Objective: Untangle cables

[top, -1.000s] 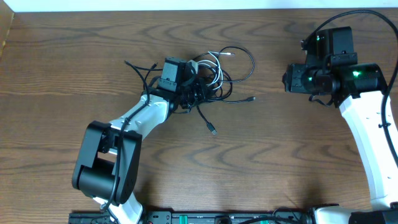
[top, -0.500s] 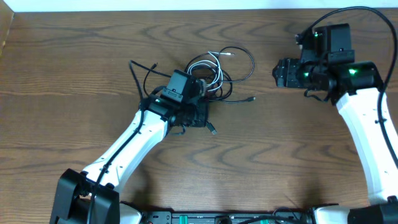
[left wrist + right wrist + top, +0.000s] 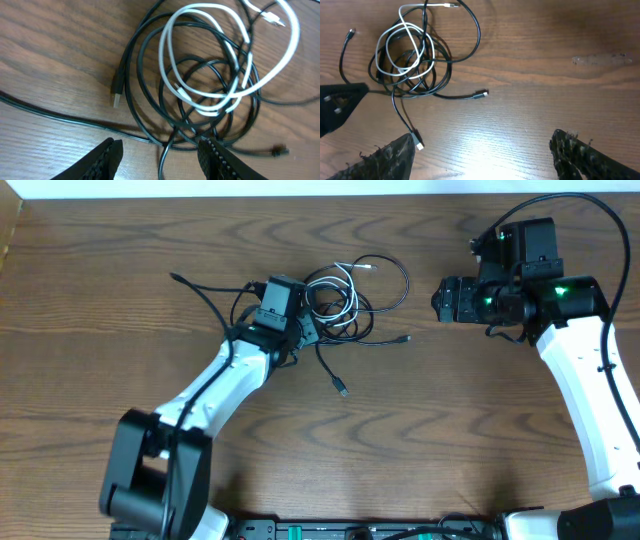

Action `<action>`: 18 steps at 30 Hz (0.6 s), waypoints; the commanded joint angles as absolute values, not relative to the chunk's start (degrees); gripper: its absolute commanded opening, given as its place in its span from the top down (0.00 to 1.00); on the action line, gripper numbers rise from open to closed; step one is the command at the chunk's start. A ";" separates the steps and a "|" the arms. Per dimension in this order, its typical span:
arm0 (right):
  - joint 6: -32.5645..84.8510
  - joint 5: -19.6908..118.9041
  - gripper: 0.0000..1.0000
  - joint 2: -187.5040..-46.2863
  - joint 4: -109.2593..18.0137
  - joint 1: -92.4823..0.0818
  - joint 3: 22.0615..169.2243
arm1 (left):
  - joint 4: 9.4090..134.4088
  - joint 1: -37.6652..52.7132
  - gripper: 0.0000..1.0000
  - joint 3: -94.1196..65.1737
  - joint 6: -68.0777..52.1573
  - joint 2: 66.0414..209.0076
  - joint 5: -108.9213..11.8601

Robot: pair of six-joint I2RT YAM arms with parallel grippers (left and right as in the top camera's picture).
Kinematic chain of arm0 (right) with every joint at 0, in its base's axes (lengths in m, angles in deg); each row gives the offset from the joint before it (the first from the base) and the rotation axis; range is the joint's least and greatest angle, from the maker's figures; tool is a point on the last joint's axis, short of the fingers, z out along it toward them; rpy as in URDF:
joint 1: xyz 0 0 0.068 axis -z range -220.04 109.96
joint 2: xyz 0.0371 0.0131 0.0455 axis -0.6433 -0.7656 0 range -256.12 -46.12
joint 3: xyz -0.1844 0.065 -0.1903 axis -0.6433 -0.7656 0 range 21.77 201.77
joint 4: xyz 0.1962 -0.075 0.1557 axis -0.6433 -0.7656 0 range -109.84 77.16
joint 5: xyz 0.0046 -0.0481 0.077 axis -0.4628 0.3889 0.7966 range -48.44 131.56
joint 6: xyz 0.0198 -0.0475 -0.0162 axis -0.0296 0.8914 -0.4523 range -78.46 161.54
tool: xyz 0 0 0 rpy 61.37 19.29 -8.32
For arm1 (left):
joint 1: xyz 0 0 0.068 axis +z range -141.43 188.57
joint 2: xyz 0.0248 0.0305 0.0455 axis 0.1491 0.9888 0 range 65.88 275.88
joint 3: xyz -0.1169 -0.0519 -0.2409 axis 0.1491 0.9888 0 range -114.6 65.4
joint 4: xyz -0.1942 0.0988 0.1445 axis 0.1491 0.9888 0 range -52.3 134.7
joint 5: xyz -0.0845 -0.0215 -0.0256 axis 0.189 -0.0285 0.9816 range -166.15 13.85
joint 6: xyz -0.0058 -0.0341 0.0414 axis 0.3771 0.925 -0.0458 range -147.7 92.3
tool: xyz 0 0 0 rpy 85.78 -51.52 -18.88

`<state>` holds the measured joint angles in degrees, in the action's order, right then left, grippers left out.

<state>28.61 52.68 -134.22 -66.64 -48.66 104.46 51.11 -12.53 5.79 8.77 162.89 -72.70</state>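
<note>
Cables (image 3: 340, 305) lie in a loose knot on the table (image 3: 120, 290), black loops with one white cord (image 3: 220, 60) threaded through them. The overhead view alone shows both arms at once: the left gripper (image 3: 300, 330) sits at the knot's near-left edge, the right gripper (image 3: 445, 300) stands well apart, off to the knot's other side.

The left wrist view gives what the overhead cannot: the left fingers (image 3: 107, 160) stand apart, and between them passes a single black strand, touching neither pad as far as can be seen. Just beyond the fingertips a black plug (image 3: 116, 94) lies flat, and the white cord's plug (image 3: 272, 17) rests at the far side of the knot. A long black strand runs away past the left finger along the wood.

The right wrist view shows the right fingers (image 3: 390, 155) spread wide over bare wood with nothing between them; the whole knot lies ahead of them and toward the left finger. One black plug end (image 3: 481, 93) points out from the knot toward the gap, and another (image 3: 417, 142) lies just beside the left fingertip.

The table is dark brown wood with strong grain; a pale strip runs along its far edge.

The left gripper's body hides part of the knot from above, so which strands cross there cannot be told. Both wrist views cut off the fingers' bases.
</note>
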 commanded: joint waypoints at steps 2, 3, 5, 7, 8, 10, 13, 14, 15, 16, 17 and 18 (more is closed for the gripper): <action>28.98 53.14 0.17 -134.15 -67.75 -48.81 105.27 | 46.61 -12.33 0.46 5.37 15.70 167.50 -72.94; 28.98 53.11 0.17 -134.15 -67.99 -48.81 105.27 | 45.25 -12.33 0.46 5.37 15.72 168.33 -72.70; 28.98 53.14 0.17 -134.15 -68.36 -48.81 105.27 | 43.70 -12.33 0.46 5.37 15.70 169.56 -72.77; 28.98 53.14 0.18 -134.15 -68.39 -48.81 105.27 | 42.74 -12.33 0.46 5.37 15.72 170.60 -72.75; 28.96 53.14 0.18 -134.15 -68.36 -48.81 105.27 | 42.72 -12.33 0.46 5.37 15.70 171.24 -72.75; 28.96 53.14 0.18 -134.15 -68.39 -48.81 105.27 | 42.74 -12.35 0.48 5.37 15.70 172.31 -72.25; 28.96 53.14 0.18 -134.15 -68.41 -48.81 105.27 | 42.72 -12.35 0.88 5.37 15.28 172.57 -69.54; 28.96 53.14 0.18 -134.15 -68.41 -48.81 105.27 | 42.72 -12.33 0.93 5.37 14.19 172.44 -67.90; 28.96 53.14 0.17 -134.15 -68.41 -48.81 105.27 | 42.76 -12.33 0.92 5.37 12.33 172.27 -65.84; 28.96 53.14 0.17 -134.15 -68.41 -48.81 105.27 | 43.27 -12.33 0.93 5.37 10.41 172.03 -63.79; 28.96 53.14 0.16 -134.15 -68.41 -48.81 105.27 | 44.47 -12.46 0.93 5.37 8.68 171.65 -62.32; 28.98 53.14 0.16 -134.15 -68.39 -48.81 105.27 | 46.50 -12.62 0.93 5.37 7.39 171.02 -61.78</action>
